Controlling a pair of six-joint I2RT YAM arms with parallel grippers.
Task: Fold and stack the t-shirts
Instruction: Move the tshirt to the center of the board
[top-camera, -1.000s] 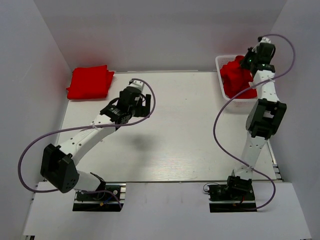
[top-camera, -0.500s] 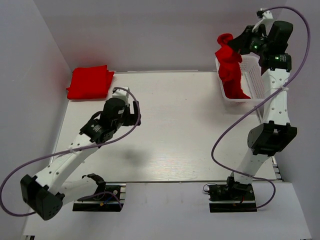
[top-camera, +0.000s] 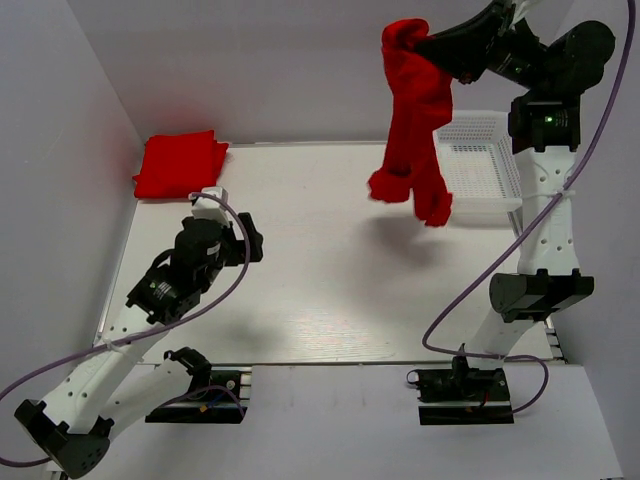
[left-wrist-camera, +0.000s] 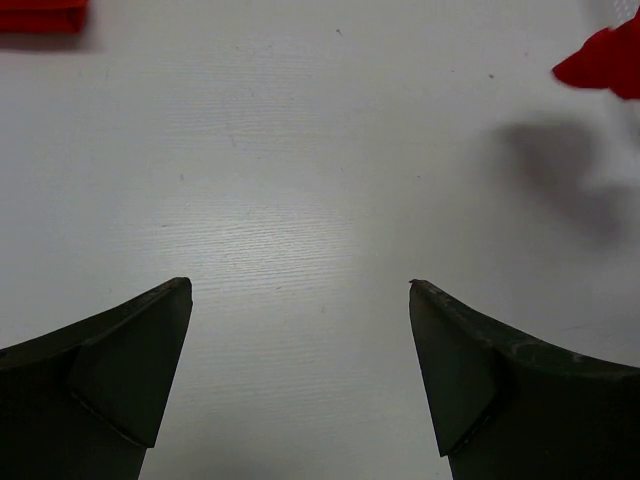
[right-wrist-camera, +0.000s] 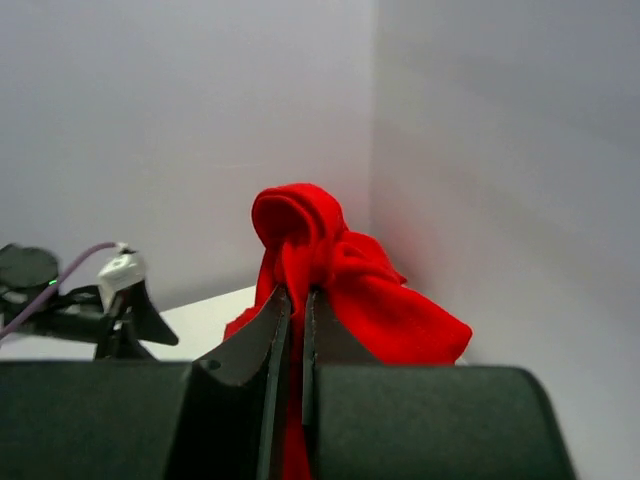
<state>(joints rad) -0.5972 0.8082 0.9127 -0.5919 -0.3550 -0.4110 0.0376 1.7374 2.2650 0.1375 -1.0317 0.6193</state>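
Holding one red t-shirt in the air, second one folded on the counter

Right hand (top-camera: 428, 45) (right-wrist-camera: 295, 296) is up high over the far right of the counter (top-camera: 320, 290), fingers pinched together on a bunched fold of the hanging t-shirt (top-camera: 410, 120) (right-wrist-camera: 335, 265). In the right wrist view the cloth balloons out just above the fingertips. The shirt hangs straight down from the grip, crumpled and unfolded. Its lower end dangles just left of the white mesh basket (top-camera: 485, 170) and looks off the counter surface. Its shadow (top-camera: 390, 235) (left-wrist-camera: 560, 165) falls on the counter below.

Folded t-shirt (top-camera: 180, 165) (left-wrist-camera: 40, 12) lies flat at the far left corner, well apart from both hands.

Left hand (top-camera: 235, 232) (left-wrist-camera: 300, 285) is well above the left half of the counter, fingers wide apart with only bare counter between them.
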